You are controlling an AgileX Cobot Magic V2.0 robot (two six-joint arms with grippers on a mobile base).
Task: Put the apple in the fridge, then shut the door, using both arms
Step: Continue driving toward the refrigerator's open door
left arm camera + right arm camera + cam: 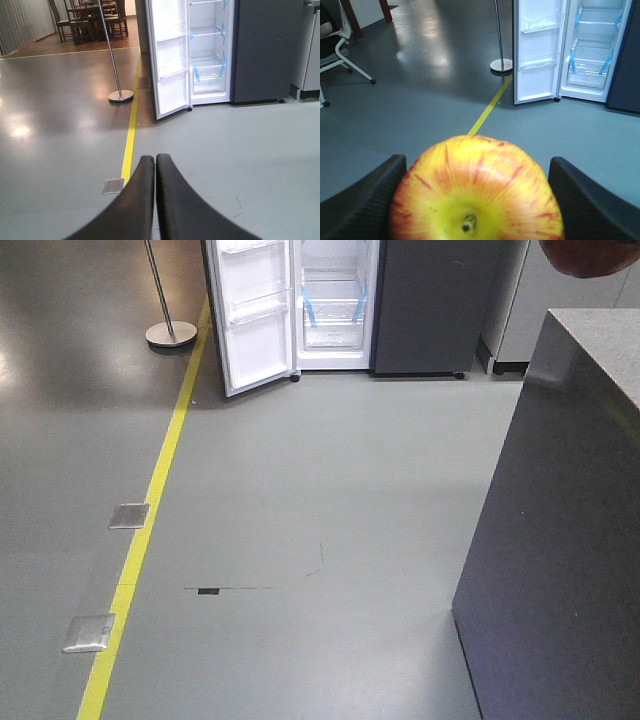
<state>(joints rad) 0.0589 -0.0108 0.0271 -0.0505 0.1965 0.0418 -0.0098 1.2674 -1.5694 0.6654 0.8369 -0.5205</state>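
the right pincer point(477, 167) was clamped on the apple point(475, 195), its two dark fingers point(365, 200) pressing the fruit from either side, with the stem dimple and its yellow-green patch turned toward the wrist camera and red streaks running over the top. the apple was held in the air above the grey floor point(420, 100), well apart from the fridge point(592, 45), which stood at the far end of the floor. the door point(537, 45) hung wide open, white liner and clear shelf bins facing out, its lower corner just beside the yellow floor line point(490, 107). inside the fridge, glass shelves carried strips of blue tape point(574, 60). the left pincer point(155, 160) was empty, its black fingers point(142, 200) pressed together with only a thin seam between them, pointing over the floor toward the open door point(170, 55) and fridge point(210, 55). in the front view the fridge point(335, 300) and door point(255, 310) were far off, with the plain grey door panel point(430, 305) shut beside them. the stone-topped surface point(600, 340) rose at the right edge, close to the camera. a metal stand point(170, 333) with a round base stood left of the yellow line, and two metal floor plates point(129, 515) lay along that line, nearer the camera.
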